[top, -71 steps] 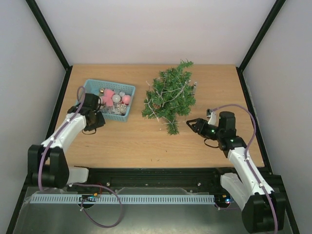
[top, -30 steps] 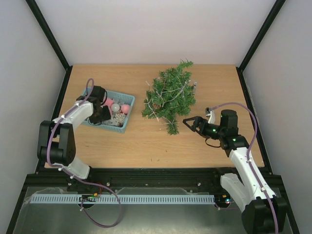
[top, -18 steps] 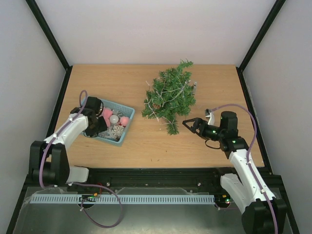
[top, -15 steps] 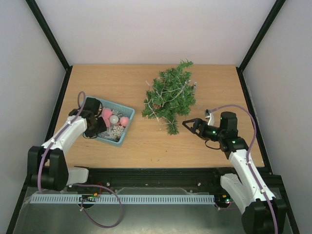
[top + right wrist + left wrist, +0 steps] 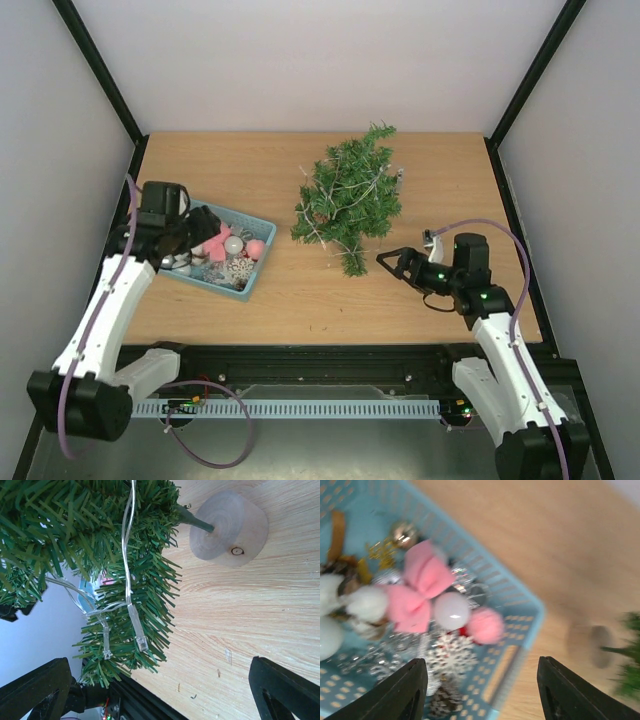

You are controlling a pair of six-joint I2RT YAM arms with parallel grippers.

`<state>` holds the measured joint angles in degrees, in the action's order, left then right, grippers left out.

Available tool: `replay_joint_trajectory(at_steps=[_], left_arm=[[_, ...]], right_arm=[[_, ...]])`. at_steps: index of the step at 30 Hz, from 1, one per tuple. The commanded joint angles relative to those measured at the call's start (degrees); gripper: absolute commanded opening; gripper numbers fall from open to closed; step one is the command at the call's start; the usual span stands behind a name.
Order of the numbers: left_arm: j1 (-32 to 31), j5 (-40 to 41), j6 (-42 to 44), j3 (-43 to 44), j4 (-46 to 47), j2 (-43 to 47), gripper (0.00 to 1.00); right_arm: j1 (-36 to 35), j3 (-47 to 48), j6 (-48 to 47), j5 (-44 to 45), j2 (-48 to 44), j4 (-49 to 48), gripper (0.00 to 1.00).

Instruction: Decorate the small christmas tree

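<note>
1. The wooden table (image 5: 450,160) carries everything.
2. The small christmas tree (image 5: 347,195) stands upright at mid-table, towards the back. Its bushy branches spread towards the near edge.
3. A teal basket (image 5: 495,575) sits on the table's left side at an angle to the edge, well apart from the tree.
4. The left gripper (image 5: 480,664) hangs over the basket's left end, with its fingers spread and nothing between them. Its wrist view is blurred.
5. The right gripper (image 5: 388,264) sits low over bare wood, near the tree's nearest branch tips. Its fingers are wide apart and empty.
6. A clear light string (image 5: 129,555) winds through the needles. In the right wrist view, the branches and this wire hide most of the basket.
7. The tree's pale round base (image 5: 229,529) rests on the table at the end of a thin green stem.
8. In the basket, a pink bow (image 5: 417,587), a white ball (image 5: 451,611), a pink pom-pom (image 5: 485,625) and a silver snowflake (image 5: 451,657) crowd together, touching or overlapping.
</note>
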<state>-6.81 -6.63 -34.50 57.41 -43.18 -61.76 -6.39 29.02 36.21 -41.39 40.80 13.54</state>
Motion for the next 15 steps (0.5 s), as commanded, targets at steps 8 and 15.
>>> replay_joint_trajectory(at_steps=[8, 15], left_arm=[[-0.10, -16.46, -0.27, 7.44, 1.37, 11.40, 0.81], [-0.09, -19.15, -0.01, 5.96, 1.09, 15.35, 1.00]], right_arm=[[-0.35, 8.64, -2.37, -2.13, -1.62, 13.56, 0.99], [-0.30, 9.71, -0.70, -5.40, -1.33, 15.64, 0.99]])
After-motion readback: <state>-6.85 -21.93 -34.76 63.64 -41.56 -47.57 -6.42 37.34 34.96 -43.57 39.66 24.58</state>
